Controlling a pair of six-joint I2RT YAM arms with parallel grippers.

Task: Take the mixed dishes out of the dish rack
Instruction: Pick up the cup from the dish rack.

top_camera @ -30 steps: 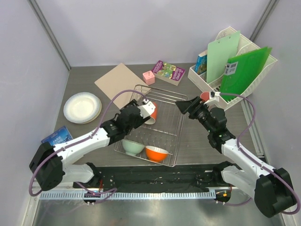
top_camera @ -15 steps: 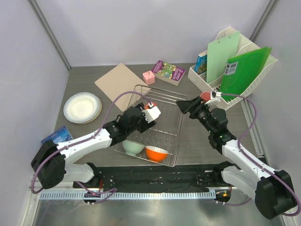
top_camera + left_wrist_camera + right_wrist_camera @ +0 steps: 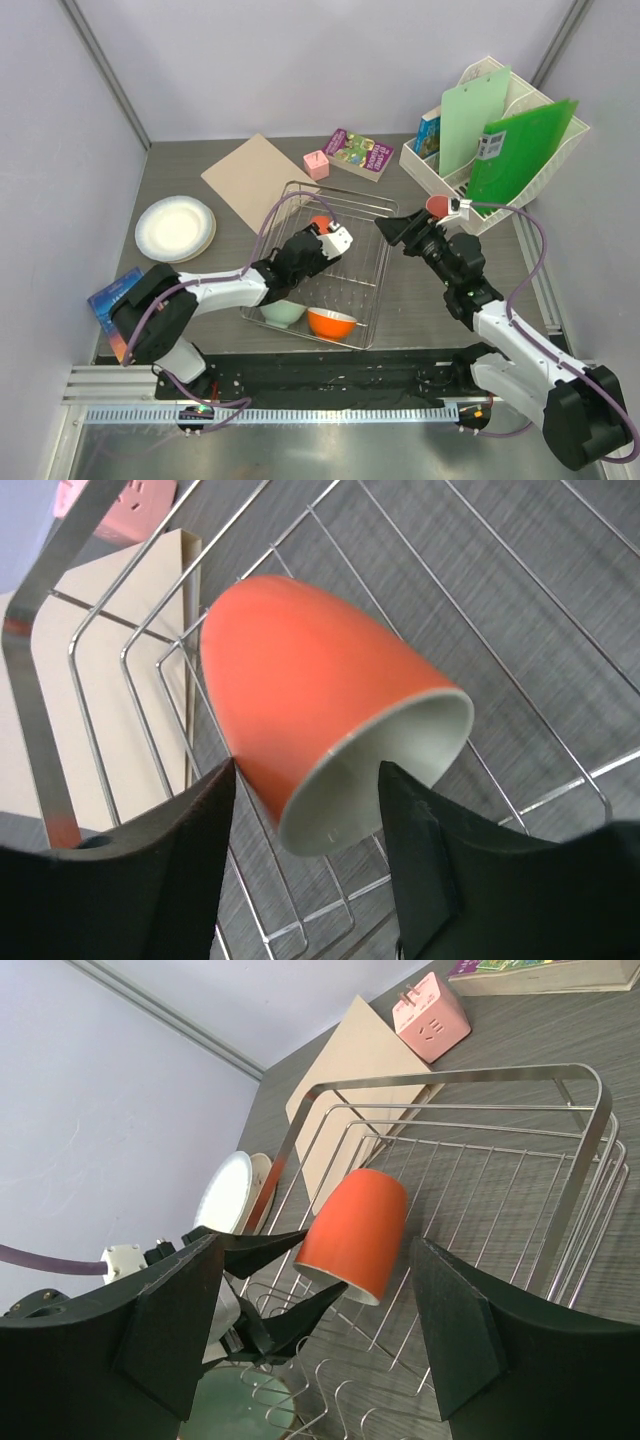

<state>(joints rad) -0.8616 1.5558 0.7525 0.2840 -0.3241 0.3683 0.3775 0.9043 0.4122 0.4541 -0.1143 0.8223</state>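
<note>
— Fingers of our left gripper [image 3: 306,768] are about half open and closing. The orange cup [image 3: 320,680] lies tilted between their tips, mouth toward the wrist camera. Whether they touch it, we cannot tell.

— And our right gripper [image 3: 318,1245]?

— Spread wide, holding nothing, by the right side of the dish rack [image 3: 365,285]. The cup rests on the wires in the rack's far half.

— We see the mint-green bowl [image 3: 283,313] and orange bowl [image 3: 333,323] side by side at its near end, and the plates [image 3: 175,228] stacked on the worktop [image 3: 430,300], left of the rack.
</note>
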